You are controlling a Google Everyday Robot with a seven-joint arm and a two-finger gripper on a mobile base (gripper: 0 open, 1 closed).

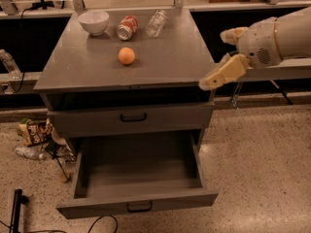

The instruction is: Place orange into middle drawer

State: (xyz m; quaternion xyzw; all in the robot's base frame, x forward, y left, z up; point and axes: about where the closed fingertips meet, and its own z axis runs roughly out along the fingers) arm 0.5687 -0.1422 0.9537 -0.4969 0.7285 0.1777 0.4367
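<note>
Gripper (pixel 214 58) hovers by the cabinet's (pixel 82 69) right edge, fingers spread, empty; orange (pixel 126 56) on top; middle drawer (pixel 138 204) open; soda can (pixel 127 27) label illegible

Round orange (pixel 126 56) rests on the cabinet top; middle drawer (pixel 170 201) stands pulled out; gripper (pixel 215 58) hovers just right of the cabinet top, fingers apart.
</note>
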